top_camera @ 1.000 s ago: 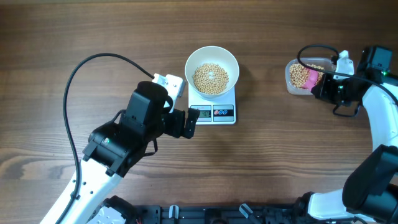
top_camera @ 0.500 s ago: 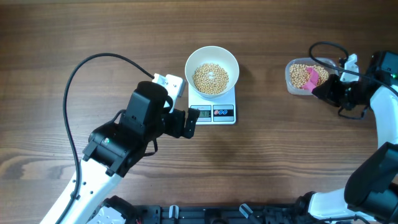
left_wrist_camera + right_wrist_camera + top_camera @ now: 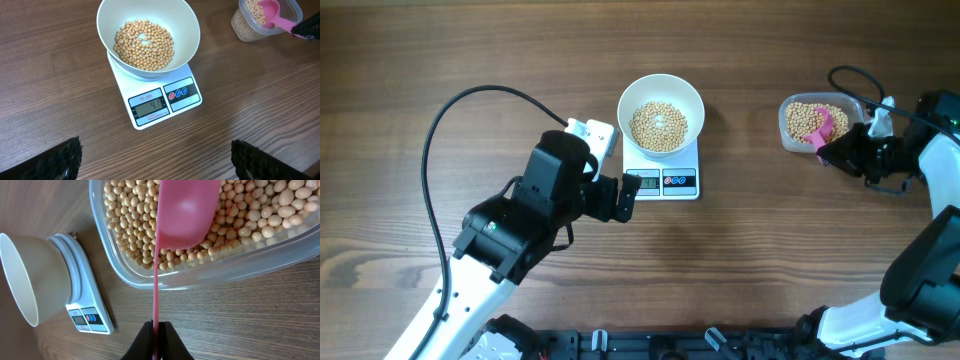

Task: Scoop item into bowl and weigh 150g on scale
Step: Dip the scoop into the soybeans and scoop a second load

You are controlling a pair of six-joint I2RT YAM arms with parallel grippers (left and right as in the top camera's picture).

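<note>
The pink scoop (image 3: 185, 215) is pinched by the right fingers (image 3: 141, 342) over the tub (image 3: 240, 272) at 3 o'clock — for loading beans (image 3: 135, 235); the left fingers (image 3: 55, 160) are held wide, empty, facing the scale (image 3: 182, 95).

Matt wood-grain table (image 3: 770, 250), smooth white bowl (image 3: 187, 35), glossy pink plastic scoop (image 3: 185, 215), clear plastic tub (image 3: 250, 265)

Left gripper (image 3: 620, 197): jaws spread wide, empty | Right gripper (image 3: 157, 339): pinched tight on pink scoop (image 3: 185, 215) handle, scoop head ahead of fingertips | right wrist seemingly rolled sideways
</note>
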